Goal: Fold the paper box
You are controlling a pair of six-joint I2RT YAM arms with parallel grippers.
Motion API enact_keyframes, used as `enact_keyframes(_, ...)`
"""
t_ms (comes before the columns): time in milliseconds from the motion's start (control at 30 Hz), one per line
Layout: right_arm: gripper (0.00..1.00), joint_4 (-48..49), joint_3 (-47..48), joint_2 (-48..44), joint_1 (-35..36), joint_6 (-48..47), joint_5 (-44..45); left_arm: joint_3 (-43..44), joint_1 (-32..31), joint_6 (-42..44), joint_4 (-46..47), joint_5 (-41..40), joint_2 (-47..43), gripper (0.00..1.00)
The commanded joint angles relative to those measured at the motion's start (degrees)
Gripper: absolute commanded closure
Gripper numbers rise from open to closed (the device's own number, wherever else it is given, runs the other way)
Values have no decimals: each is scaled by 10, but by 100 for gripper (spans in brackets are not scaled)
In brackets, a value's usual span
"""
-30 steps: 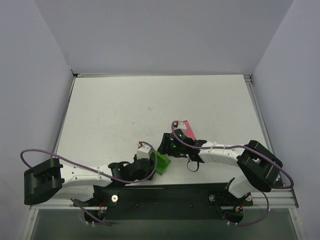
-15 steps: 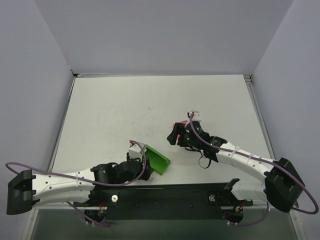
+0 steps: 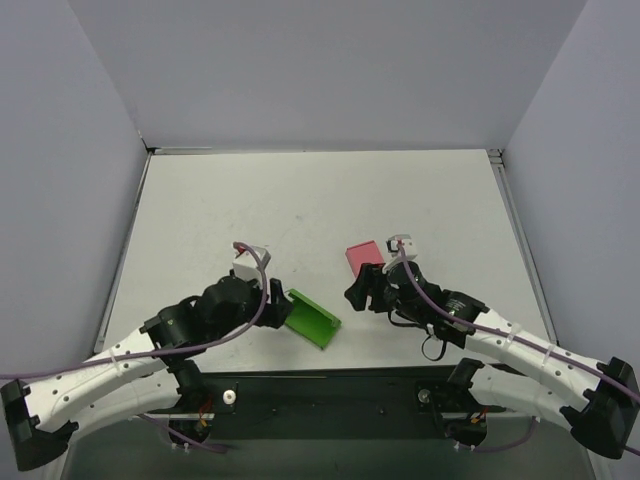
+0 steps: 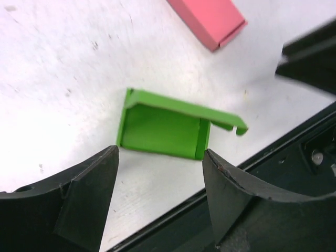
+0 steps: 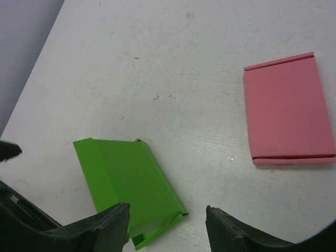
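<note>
**A:** Where is the paper box lying?

**B:** It is lying on the white table, close to the near edge and just beyond the black rail, roughly between the two grippers.

**A:** Is it lying flat?

**B:** Only partly. Its broad panel is resting on the table, while one long side is standing up as a low wall, with a small tab curling off one end.

**A:** What is the left gripper doing?

**B:** It is hovering just left of the box. Its jaws are standing wide apart and gripping nothing. In its wrist view the box is lying just past the fingertips, apart from them.

**A:** And the right gripper?

**B:** It is hanging to the right of the box and a little farther back. Its jaws are also spread apart and closing on nothing. From its own camera a corner of the green card is showing between the fingers, but it is lying on the table below them.

**A:** Is anything else sitting nearby?

**B:** A flat pink box is lying farther back and to the right, just beyond the right gripper and well apart from the green one.
</note>
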Motion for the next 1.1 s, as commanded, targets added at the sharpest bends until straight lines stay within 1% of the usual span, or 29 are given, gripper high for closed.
enact_keyframes(0,41,-40,-9,-13,36,49,15,67,103,91,-27,100,9,25)
enact_keyframes(67,42,-32,-15,-19,57,70,17,87,129,122,-47,127,23,24)
enact_keyframes(100,42,-28,-20,-23,87,78,24,90,151,133,-51,145,28,24)
enact_keyframes(133,42,-25,-21,-24,108,94,47,92,161,154,-52,162,35,24)
enact_keyframes(167,43,-23,-20,-21,124,100,59,95,168,165,-48,196,46,24)
enact_keyframes(200,42,-26,-18,-19,153,106,68,94,171,175,-43,206,50,24)
enact_keyframes(233,42,-33,-14,-17,164,116,91,95,172,191,-37,213,54,24)
enact_keyframes(333,41,-43,-5,-2,199,124,111,100,173,207,-12,221,74,24)
enact_keyframes(433,41,-44,1,15,218,133,127,118,176,202,10,219,107,24)
enact_keyframes(600,40,-32,11,64,222,146,153,143,187,185,41,191,173,24)
enact_keyframes(633,40,-18,9,70,222,151,155,147,192,171,46,188,181,23)
enact_keyframes(733,40,20,-5,85,222,166,155,132,203,138,89,190,209,24)
enact_keyframes(767,41,24,-14,93,224,169,153,124,207,126,135,191,218,23)
enact_keyframes(800,41,35,-20,98,224,176,151,117,217,100,161,195,223,23)
enact_keyframes(867,41,47,-28,109,227,186,143,107,225,80,213,199,245,23)
enact_keyframes(967,42,49,-47,110,236,206,141,107,230,62,244,204,287,23)
enact_keyframes(1067,51,57,-72,99,241,221,142,112,236,61,253,213,327,23)
